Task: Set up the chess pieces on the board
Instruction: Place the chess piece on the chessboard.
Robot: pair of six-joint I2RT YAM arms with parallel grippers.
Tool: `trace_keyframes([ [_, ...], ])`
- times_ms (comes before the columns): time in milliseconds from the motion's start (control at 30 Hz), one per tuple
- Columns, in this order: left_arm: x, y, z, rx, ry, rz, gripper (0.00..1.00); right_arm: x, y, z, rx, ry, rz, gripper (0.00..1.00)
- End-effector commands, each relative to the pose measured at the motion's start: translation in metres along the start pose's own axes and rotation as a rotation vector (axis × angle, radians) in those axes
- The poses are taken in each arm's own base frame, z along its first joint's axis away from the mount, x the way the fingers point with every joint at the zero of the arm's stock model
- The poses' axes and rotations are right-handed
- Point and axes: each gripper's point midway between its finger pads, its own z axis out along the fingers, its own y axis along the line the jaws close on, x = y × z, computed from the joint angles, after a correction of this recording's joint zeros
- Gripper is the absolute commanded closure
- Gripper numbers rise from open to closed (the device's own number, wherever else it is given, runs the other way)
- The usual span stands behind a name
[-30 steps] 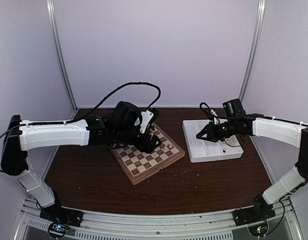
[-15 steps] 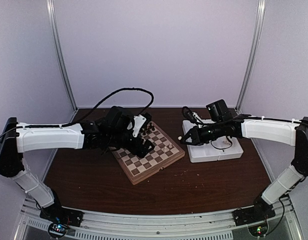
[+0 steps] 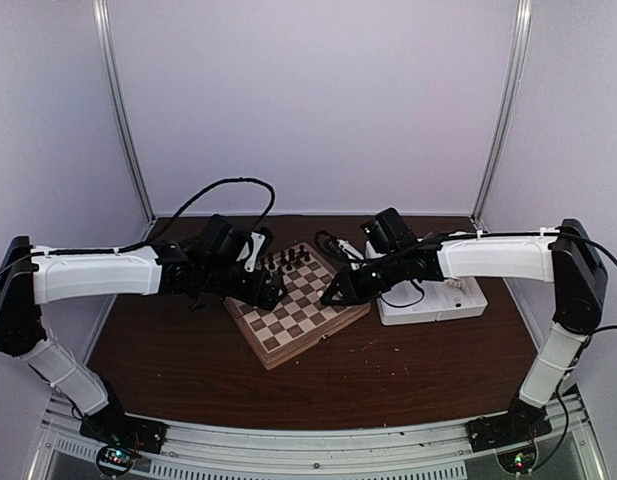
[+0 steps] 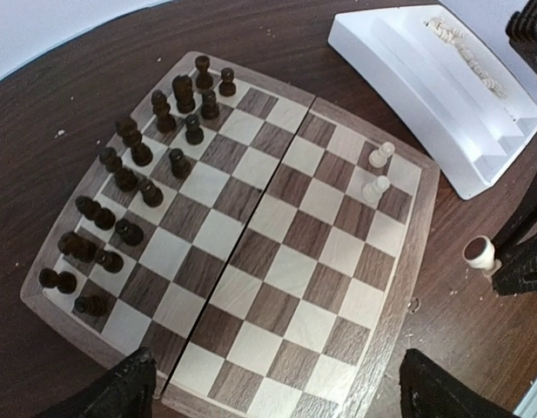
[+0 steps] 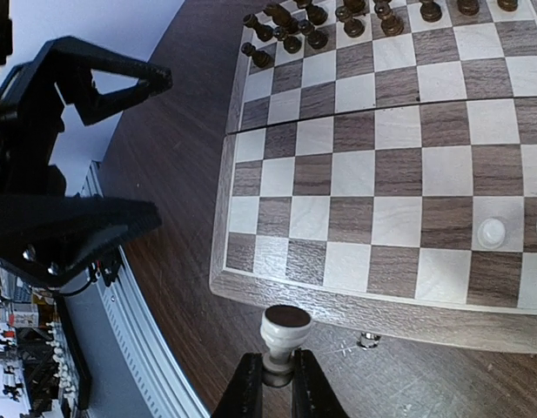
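Right end effector [image 5: 279, 381]: clamped tight on 1 cream chess piece [image 5: 285, 331], its end poking past the fingertips.
Held piece: just outside the board [image 5: 338, 302] rim, over the dark worktop [image 3: 408, 370], clear of the squares.
Left end effector [image 3: 271, 290]: fingers spread wide, nothing between them, above the board's opposite side.
On the board: 2 cream pieces [image 4: 381, 155] side by side near the held one; dark pieces [image 4: 137, 174] crowd the far rows.
White tray [image 4: 407, 78]: just beside the board.
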Motion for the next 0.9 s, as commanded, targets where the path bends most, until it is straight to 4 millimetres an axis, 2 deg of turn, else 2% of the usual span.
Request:
trace_keyframes([
  [0,0.001,0.009,-0.016,-0.031,-0.05,0.03,0.02,-0.005,-0.001,0.008,0.043,0.04,0.142,0.88],
  [100,0.005,0.012,-0.023,-0.026,-0.073,0.071,0.02,0.001,0.002,0.008,0.077,0.122,0.161,0.87],
  [167,0.008,0.012,-0.027,-0.02,-0.084,0.094,0.02,-0.003,0.009,0.004,0.109,0.166,0.128,0.87],
  [300,0.012,0.011,-0.034,0.001,-0.109,0.129,0.02,0.01,0.004,0.006,0.2,0.302,0.078,0.89],
  [433,0.027,-0.013,-0.043,0.169,-0.155,0.27,0.06,0.014,0.006,0.013,0.233,0.364,0.036,0.89],
  [533,0.031,-0.019,-0.051,0.217,-0.247,0.352,0.08,0.012,0.011,0.018,0.227,0.384,0.026,0.9],
  [633,0.034,-0.02,-0.06,0.22,-0.364,0.473,0.09,0.009,0.021,0.021,0.191,0.393,0.032,0.9],
  [733,0.039,-0.032,-0.072,0.265,-0.497,0.669,0.1,0.005,0.038,0.023,0.12,0.383,0.047,0.9],
  [867,0.038,-0.035,-0.07,0.229,-0.575,0.829,0.1,0.003,0.055,0.021,0.063,0.379,0.051,0.9],
])
